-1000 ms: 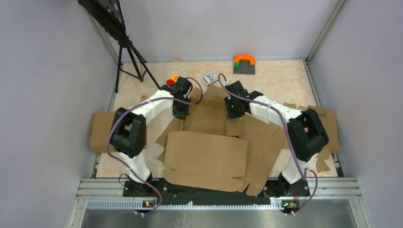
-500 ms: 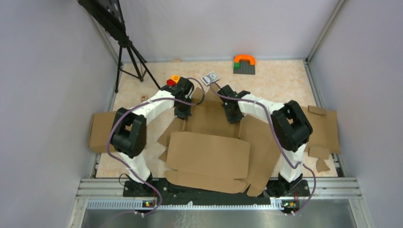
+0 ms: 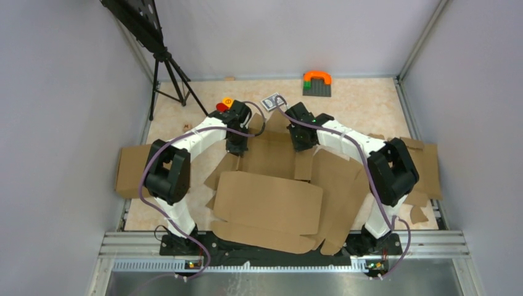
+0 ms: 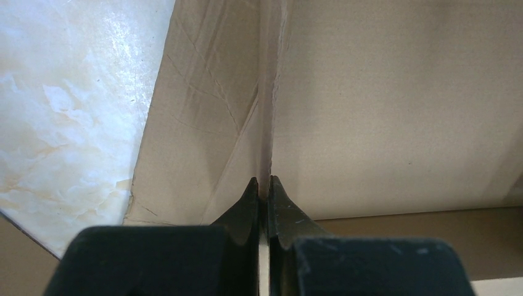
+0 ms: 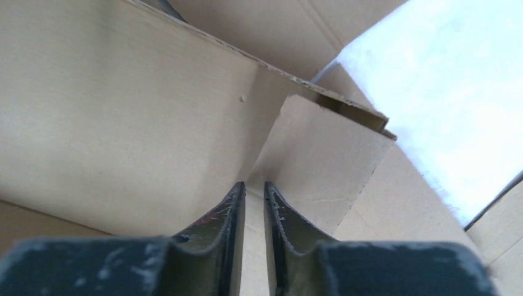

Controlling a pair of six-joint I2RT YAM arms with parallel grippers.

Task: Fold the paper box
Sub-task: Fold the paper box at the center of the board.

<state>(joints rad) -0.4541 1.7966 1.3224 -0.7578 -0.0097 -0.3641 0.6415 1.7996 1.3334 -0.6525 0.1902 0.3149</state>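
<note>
1. Overhead, the paper box (image 3: pixel 268 200) lies mid-table, left gripper (image 3: pixel 237 147) at its 11 o'clock corner, right gripper (image 3: pixel 301 145) at 1 o'clock
2. Only the left wrist view shows those jaws clenched on the box's upright edge
3. Right wrist view: jaws barely parted beside a raised flap (image 5: pixel 321 154); I cannot tell whether they grip

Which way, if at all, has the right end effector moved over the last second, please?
Hardly at all: the right end effector is at about the same spot in the top view, close to the small card.
</note>
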